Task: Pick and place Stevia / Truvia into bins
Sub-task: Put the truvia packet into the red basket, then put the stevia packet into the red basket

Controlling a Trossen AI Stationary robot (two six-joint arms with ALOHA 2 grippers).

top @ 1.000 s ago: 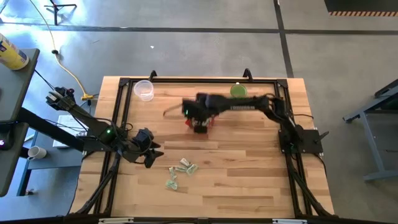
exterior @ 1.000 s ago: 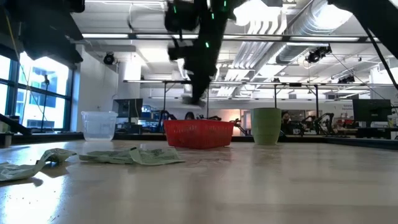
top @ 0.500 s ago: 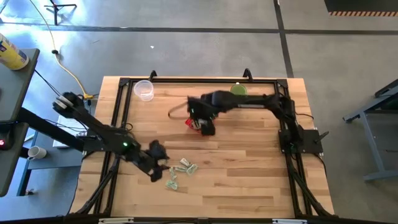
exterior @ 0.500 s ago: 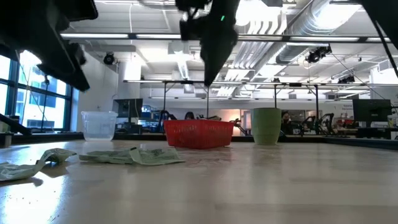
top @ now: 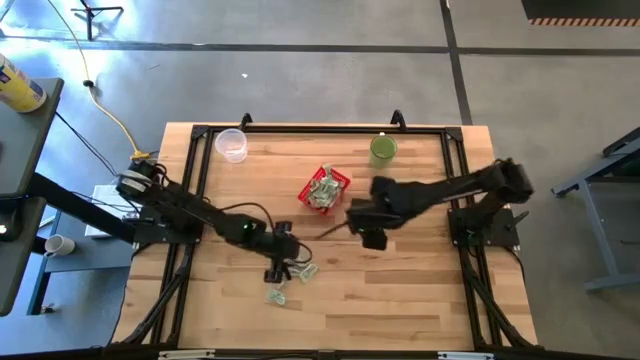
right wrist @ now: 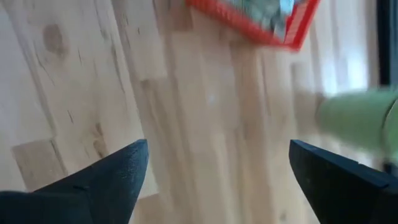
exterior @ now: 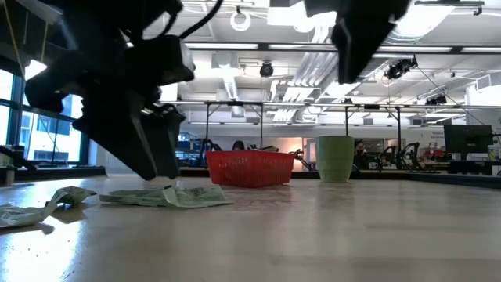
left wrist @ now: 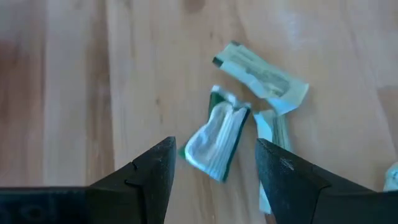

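Now the left tool (left wrist: 211, 171) hangs spread over loose sachets (left wrist: 219, 140); the right tool (top: 372, 237) is spread, empty.

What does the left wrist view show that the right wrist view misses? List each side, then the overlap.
Left wrist only: four loose sachets on the table, with the open left gripper poised over one of them.

Right wrist only: the red basket holding sachets, the green cup, and the open, empty right gripper.

Both: bare wooden tabletop and that arm's own two dark fingers, spread apart.
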